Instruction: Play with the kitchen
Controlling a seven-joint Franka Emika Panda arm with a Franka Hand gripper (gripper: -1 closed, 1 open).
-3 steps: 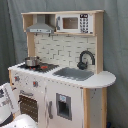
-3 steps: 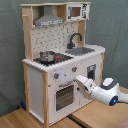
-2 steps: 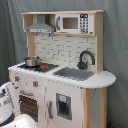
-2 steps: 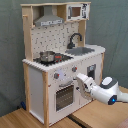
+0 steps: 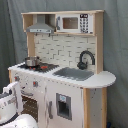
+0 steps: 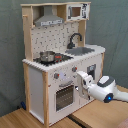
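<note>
No writing readable on the kitchen [image 6: 55, 60]; gripper [image 6: 80, 80] at its front, jaws' state unclear.

I'm seeing the kitchen [image 5: 60, 75] showing white and pale wood — black faucet [image 5: 85, 59], grey sink [image 6: 80, 50], a white-tiled back.

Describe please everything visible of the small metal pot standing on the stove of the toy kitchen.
The small shiny metal pot is round and low, silver-grey, and looks like steel. It stands upright on the black stove top, on the burner farther from the grey sink, and touches only the stove. It has no lid on it, and what is inside cannot be told. In the first exterior view it sits below the grey hood, in front of the white tiled back wall. The robot's gripper is lower, at the front panel, apart from the pot.
</note>
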